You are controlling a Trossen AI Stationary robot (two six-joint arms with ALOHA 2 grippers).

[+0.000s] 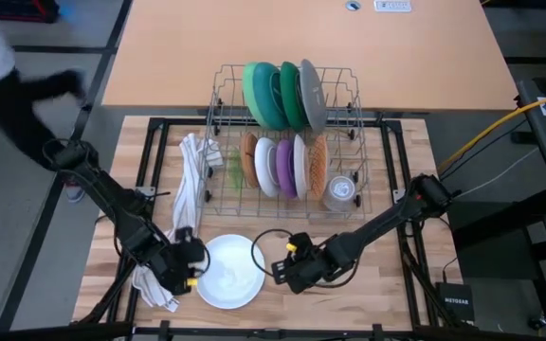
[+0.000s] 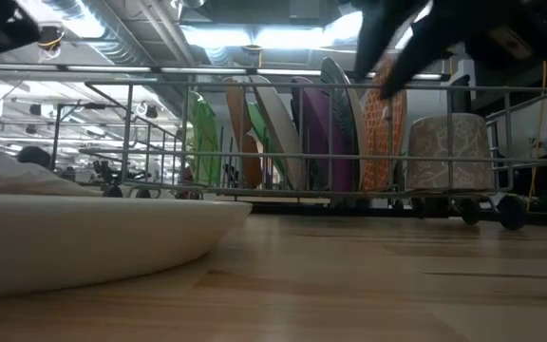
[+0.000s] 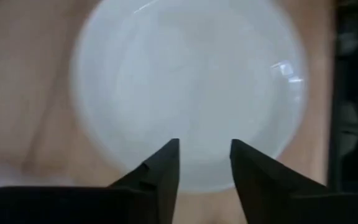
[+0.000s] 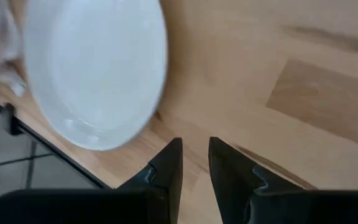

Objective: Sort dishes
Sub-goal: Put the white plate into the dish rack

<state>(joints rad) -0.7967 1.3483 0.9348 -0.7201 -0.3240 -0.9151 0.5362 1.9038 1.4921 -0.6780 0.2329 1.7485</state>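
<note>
A white plate lies flat on the wooden table near its front edge; it also shows in the low view, the left wrist view and the right wrist view. My left gripper is open at the plate's left rim, its fingertips over that rim; they do not touch it. My right gripper hangs just right of the plate over bare wood, its fingers a narrow gap apart and empty. Green, teal, grey, orange, white and purple dishes stand on edge in the wire rack.
A white towel lies along the rack's left side, and more white cloth lies by my left gripper. A clear glass cup sits in the rack's near right corner. A person stands at the far left.
</note>
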